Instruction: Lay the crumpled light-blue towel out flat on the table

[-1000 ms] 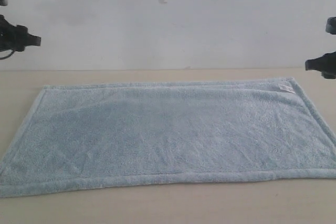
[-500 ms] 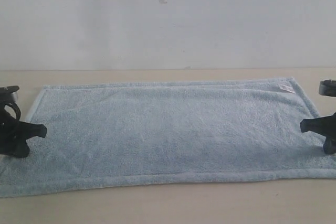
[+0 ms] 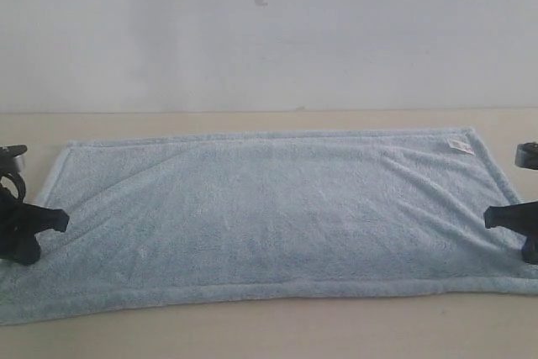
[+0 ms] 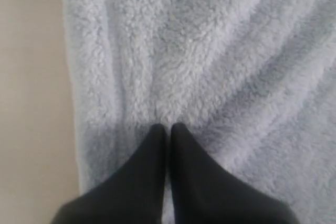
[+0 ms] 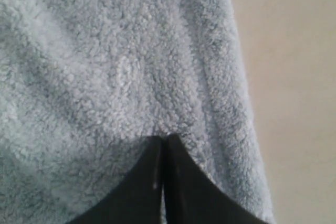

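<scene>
Status: towel [image 3: 269, 208] lies nearly flat, mid-surface [image 3: 252, 334]. Left jaws and right jaws are each clenched on a pinch of pile near opposite short edges, probably to tension outward and pull the diagonal creases out.

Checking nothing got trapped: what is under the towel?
The towel lies on the beige table, bare around its edges. Anything beneath its middle is covered. On top, the left gripper and right gripper pinch its ends.

The pale blue fluffy towel [image 3: 277, 208] lies spread open on the beige table [image 3: 252, 338], long creases fanning from both short ends.
</scene>
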Robot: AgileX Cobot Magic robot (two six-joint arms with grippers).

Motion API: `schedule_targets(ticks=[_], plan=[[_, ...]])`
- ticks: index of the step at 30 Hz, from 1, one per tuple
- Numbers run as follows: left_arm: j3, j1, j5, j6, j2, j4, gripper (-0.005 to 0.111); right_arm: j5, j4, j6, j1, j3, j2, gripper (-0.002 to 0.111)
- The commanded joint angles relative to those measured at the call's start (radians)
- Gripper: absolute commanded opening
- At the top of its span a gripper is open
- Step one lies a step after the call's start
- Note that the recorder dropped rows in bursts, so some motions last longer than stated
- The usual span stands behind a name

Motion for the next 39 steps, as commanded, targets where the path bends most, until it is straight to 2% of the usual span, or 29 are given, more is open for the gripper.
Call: schedule_targets(ticks=[1,9,14,18,22,25,28,32,36,39], plan=[[0.004,-0.003,-0.008,0.004,-0.071,-0.013,0.004,0.061,-0.010,0.018,-0.002,0.031,-0.016,0.001],[0.004,-0.003,-0.121,0.047,-0.193,-0.141,0.004,-0.094,0.036,0.040,-0.002,0.031,-0.208,0.001],[0.060,-0.003,-0.187,0.227,-0.351,-0.392,0.004,-0.100,0.085,0.035,0.012,0.039,-0.394,0.001],[0.194,-0.003,-0.388,0.311,-0.579,-0.545,0.004,-0.253,0.085,-0.041,0.095,0.150,-0.621,0.001],[0.379,-0.003,-0.711,0.296,-0.845,-0.594,0.004,-0.441,0.085,-0.178,0.194,0.371,-0.856,0.001],[0.476,-0.003,-0.812,0.288,-1.021,-0.596,0.004,-0.515,0.085,-0.189,0.218,0.514,-1.015,0.001],[0.543,-0.003,-0.806,0.288,-1.159,-0.596,0.004,-0.586,0.089,-0.166,0.218,0.589,-1.138,0.001],[0.623,-0.003,-0.781,0.326,-1.344,-0.596,0.004,-0.463,0.089,-0.142,0.218,0.595,-1.343,0.001],[0.675,-0.003,-0.793,0.326,-1.474,-0.596,0.004,-0.372,0.083,-0.199,0.218,0.595,-1.509,0.001],[0.705,-0.003,-0.731,0.326,-1.544,-0.596,0.004,-0.284,0.083,-0.240,0.218,0.595,-1.570,0.001]])
